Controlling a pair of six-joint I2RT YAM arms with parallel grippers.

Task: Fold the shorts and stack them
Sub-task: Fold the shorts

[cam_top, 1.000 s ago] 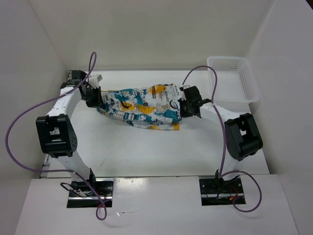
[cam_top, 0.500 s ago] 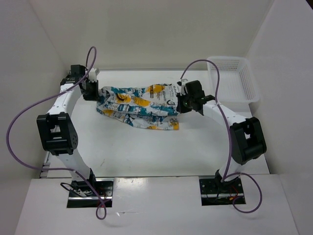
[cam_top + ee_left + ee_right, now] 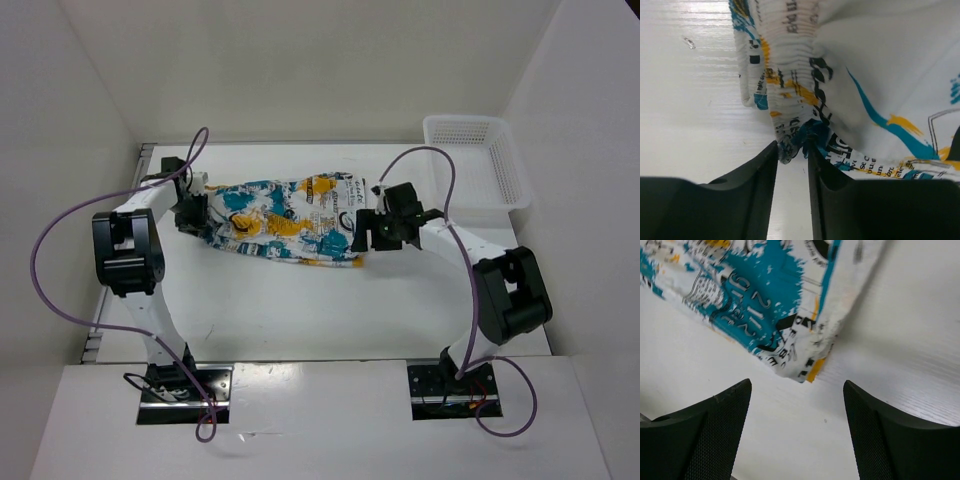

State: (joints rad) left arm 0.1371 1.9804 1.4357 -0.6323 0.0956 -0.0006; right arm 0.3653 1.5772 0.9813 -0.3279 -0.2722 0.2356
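Open table (image 3: 300,310) before shorts (image 3: 285,220); basket (image 3: 515,170) perhaps crowds far right.

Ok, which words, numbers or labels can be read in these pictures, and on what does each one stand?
On the shorts, left wrist view: small black print near the edge, perhaps "se co"; only fragments.
Right wrist view: big black letters on teal, turned and creased; unreadable.
Top view: the print is too small to read.
On the basket and the table: none.
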